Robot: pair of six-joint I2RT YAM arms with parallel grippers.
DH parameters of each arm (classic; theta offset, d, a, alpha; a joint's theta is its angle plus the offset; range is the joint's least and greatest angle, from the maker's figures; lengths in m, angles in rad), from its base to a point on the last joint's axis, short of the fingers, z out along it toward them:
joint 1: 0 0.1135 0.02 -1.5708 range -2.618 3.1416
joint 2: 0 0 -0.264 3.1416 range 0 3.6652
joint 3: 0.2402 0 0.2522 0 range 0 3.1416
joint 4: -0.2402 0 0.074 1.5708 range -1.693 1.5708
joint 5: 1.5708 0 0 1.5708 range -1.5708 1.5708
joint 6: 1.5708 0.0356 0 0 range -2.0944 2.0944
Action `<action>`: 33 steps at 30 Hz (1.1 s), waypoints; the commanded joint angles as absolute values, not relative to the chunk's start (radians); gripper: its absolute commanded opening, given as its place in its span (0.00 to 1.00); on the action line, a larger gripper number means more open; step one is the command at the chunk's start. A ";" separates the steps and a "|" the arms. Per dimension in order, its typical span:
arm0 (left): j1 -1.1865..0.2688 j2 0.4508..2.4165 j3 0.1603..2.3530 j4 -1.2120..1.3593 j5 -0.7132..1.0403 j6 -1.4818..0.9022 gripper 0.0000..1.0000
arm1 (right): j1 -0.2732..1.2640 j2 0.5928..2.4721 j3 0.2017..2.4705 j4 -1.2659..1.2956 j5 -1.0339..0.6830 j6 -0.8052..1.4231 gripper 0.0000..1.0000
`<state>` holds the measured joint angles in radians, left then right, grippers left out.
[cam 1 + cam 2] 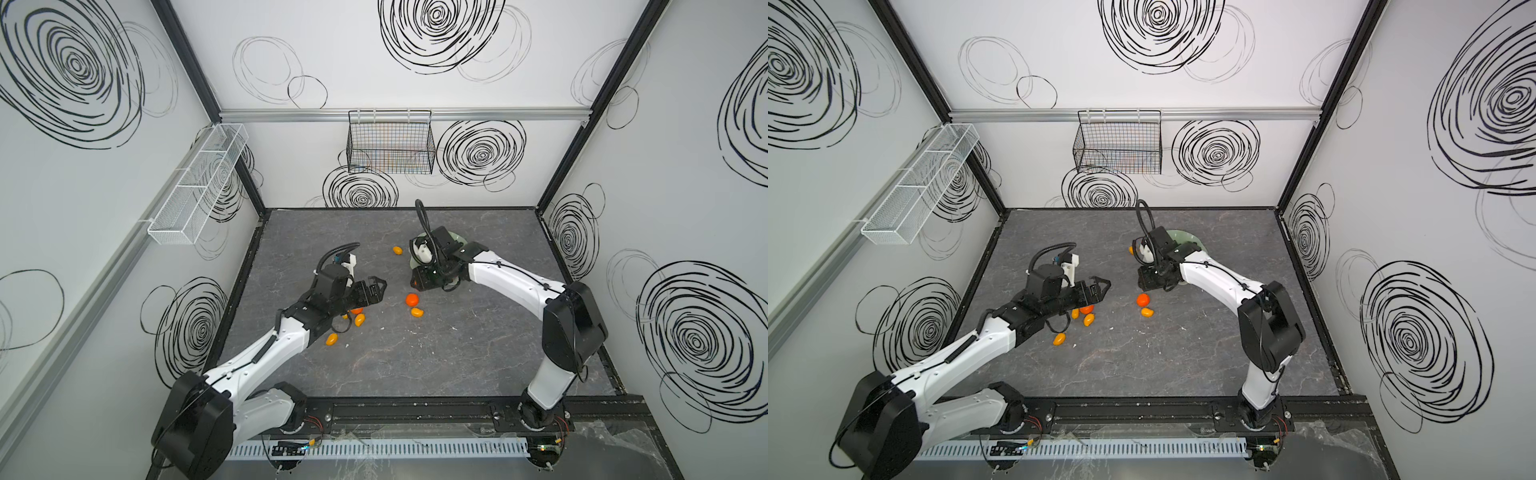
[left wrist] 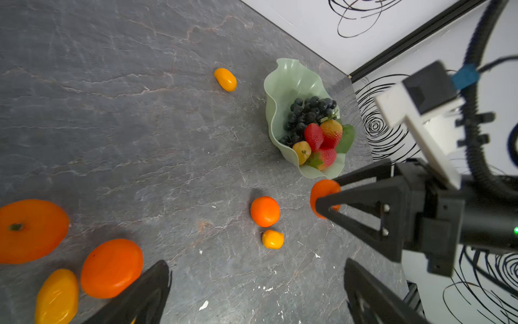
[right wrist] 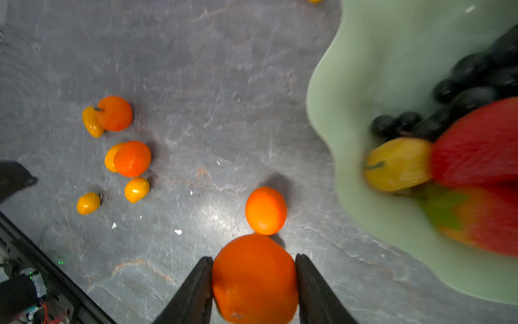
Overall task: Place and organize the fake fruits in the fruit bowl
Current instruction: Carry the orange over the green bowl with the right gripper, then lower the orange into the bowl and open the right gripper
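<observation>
My right gripper (image 3: 253, 258) is shut on an orange tangerine (image 3: 254, 280), held just off the table beside the fruit bowl (image 3: 364, 70). In both top views the right arm covers most of the bowl (image 1: 1183, 237). The pale green bowl (image 2: 288, 81) holds a dark grape bunch (image 2: 308, 115), strawberries (image 2: 314, 136) and a kumquat (image 2: 302, 151). Another tangerine (image 1: 412, 299) and a kumquat (image 1: 417, 312) lie on the table near the right gripper. My left gripper (image 1: 380, 286) hangs open and empty over a cluster of tangerines (image 2: 112, 268) and kumquats (image 1: 359, 319).
A lone kumquat (image 1: 397, 250) lies left of the bowl. A black wire basket (image 1: 390, 143) hangs on the back wall and a white mesh basket (image 1: 199, 183) on the left wall. A black rail (image 1: 415, 409) runs along the table's front edge.
</observation>
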<state>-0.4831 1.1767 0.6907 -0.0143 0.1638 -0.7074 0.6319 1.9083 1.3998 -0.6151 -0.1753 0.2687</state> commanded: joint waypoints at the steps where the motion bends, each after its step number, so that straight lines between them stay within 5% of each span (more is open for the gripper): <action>1: -0.512 1.243 0.769 0.085 0.116 -0.713 0.99 | 0.589 1.949 1.478 -0.598 -0.124 0.275 0.50; 20: -0.516 1.495 0.945 0.103 0.201 -0.692 0.99 | 0.499 2.271 1.827 -0.727 -0.093 0.217 0.49; 33: -0.494 1.549 0.959 0.109 0.232 -0.686 1.00 | 0.498 2.350 1.873 -0.753 -0.176 0.174 0.57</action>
<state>-0.5056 1.5444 0.9318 0.0692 0.2211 -0.6960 0.4950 2.3318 1.8439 -0.7380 -0.1509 0.1944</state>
